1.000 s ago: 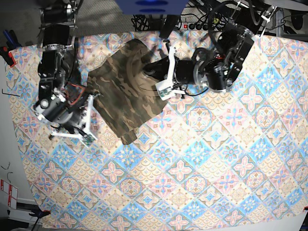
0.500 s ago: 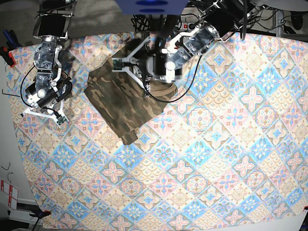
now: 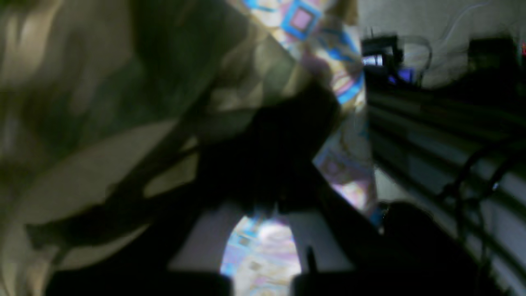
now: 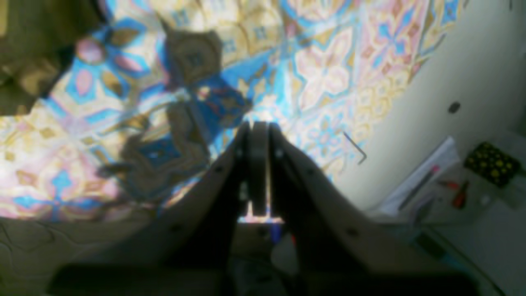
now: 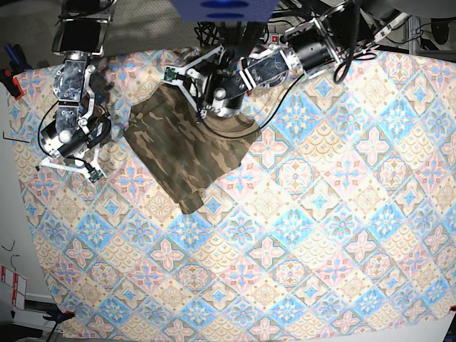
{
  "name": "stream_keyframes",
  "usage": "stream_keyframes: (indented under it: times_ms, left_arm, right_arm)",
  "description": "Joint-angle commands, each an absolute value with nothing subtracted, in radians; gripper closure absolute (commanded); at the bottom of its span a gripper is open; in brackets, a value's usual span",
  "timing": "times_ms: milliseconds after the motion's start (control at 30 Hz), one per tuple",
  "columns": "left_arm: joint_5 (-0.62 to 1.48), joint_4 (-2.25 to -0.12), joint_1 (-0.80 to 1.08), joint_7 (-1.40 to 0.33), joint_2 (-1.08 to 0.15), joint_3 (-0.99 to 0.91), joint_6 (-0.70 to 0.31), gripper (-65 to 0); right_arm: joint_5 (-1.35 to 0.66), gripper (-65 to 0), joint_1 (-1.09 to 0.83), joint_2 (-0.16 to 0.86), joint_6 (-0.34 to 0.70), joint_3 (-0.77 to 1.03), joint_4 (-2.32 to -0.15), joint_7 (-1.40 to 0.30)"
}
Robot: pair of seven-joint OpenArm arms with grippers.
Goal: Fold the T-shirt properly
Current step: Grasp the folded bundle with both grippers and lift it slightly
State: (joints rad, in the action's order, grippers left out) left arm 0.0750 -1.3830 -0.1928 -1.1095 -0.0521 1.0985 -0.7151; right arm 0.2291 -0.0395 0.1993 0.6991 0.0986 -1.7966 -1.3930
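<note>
The camouflage T-shirt (image 5: 182,146) lies bunched on the patterned tablecloth (image 5: 306,235), upper left of centre, with a plain tan patch (image 5: 235,128) showing at its right edge. My left gripper (image 5: 191,96) is down on the shirt's upper part, shut on the T-shirt. In the left wrist view, camouflage cloth (image 3: 102,102) fills the left, and the dark left gripper (image 3: 279,164) is pressed against it. My right gripper (image 5: 80,169) hovers left of the shirt, apart from it. The right gripper (image 4: 257,131) is shut and empty above the tablecloth (image 4: 328,61), with the T-shirt (image 4: 24,70) at the far left.
A hex key (image 5: 14,137) lies on the white surface off the cloth's left edge, also seen as a hex key (image 4: 356,149) in the right wrist view. Cables and a power strip (image 5: 285,34) run along the back edge. A clamp (image 5: 11,80) grips the cloth's left corner.
The left arm swung left from the shirt's right edge to its upper part, dragging cloth over. The right arm pulled back from beside the shirt toward the left edge.
</note>
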Motion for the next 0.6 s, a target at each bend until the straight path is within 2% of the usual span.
stream_keyframes:
  times_ms: [0, 100, 300, 567]
  left_arm:
    - [0.067, -1.336, -0.197, -1.064, -0.036, 1.095, -0.698, 0.0]
    - [0.067, -1.257, -0.214, -1.021, -0.036, 1.078, -0.698, 0.0]
    - [0.048, -1.211, -0.217, -1.012, -0.056, 0.868, -0.698, 0.0]
    - [-0.197, -1.211, -0.209, -1.012, -0.038, 0.638, -0.698, 0.0]
  right_arm:
    - [0.237, -0.3, -0.027, 0.211, 0.698, 0.104, -1.81, -1.396]
    - [0.239, -0.3, -0.041, 0.211, 0.698, 0.104, -1.81, -1.396]
    - [0.239, -0.6, -0.091, 0.213, 0.698, 0.094, -1.801, -1.334]
    - [0.239, -0.6, -0.093, 0.213, 0.698, 0.094, -1.71, -1.198]
